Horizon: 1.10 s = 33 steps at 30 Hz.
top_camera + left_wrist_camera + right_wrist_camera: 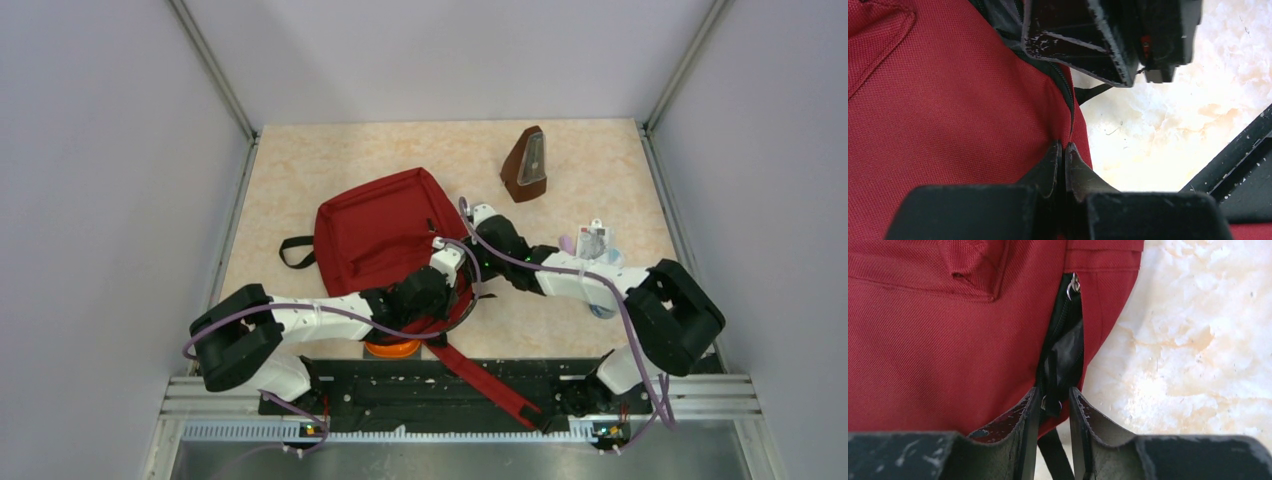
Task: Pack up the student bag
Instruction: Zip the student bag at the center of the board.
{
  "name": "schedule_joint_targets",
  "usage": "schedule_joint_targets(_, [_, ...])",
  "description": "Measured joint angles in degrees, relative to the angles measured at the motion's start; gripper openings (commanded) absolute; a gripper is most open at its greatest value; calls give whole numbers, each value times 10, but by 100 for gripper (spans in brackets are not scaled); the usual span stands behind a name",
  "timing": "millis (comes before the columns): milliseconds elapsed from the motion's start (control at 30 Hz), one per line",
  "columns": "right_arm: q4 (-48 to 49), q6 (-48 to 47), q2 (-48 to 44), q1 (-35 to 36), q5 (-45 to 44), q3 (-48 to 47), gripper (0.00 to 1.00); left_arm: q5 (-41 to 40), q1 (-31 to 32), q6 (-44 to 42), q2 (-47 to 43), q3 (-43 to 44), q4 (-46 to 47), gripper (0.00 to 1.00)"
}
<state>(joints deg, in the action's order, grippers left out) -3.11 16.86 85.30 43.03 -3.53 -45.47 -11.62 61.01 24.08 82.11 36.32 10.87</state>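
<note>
Left gripper (1064,150): clamped tight on the bag (948,110) edge, right at the zipper (1068,95).
Right gripper (1054,391): jaws slightly apart, black tab (1050,370) hanging loose between them.

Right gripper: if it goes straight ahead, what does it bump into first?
Probably the bag. The right gripper points at the open zipper gap on the bag's edge. Depth is unclear, so it might slip into the gap rather than hit red fabric.
</note>
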Motion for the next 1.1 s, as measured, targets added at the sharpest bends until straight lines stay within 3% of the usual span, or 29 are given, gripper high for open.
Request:
schedule_joint_targets(333, [-8,-39,38,0,4,-28,30,0,0,1,0,-2,3,0])
schedule_joint_targets(533, [-10,-48,57,0,6,-31,15,0,0,3,0,-3,4,0])
schedule_joint_targets(600, [-10,-50,61,0,8,-31,1,0,0,3,0,-3,5,0])
schedule_joint_targets(633, [-10,-51,62,0,9,-32,0,0,0,3,0,-4,5,0])
schedule_joint_targets(900, [-9,-29,60,1,-33,-33,0,0,0,8,0,-5,8,0])
schedule_joint_targets(1100, [28,1,-5,2,-87,-11,0,-1,0,13,0,-7,21,0])
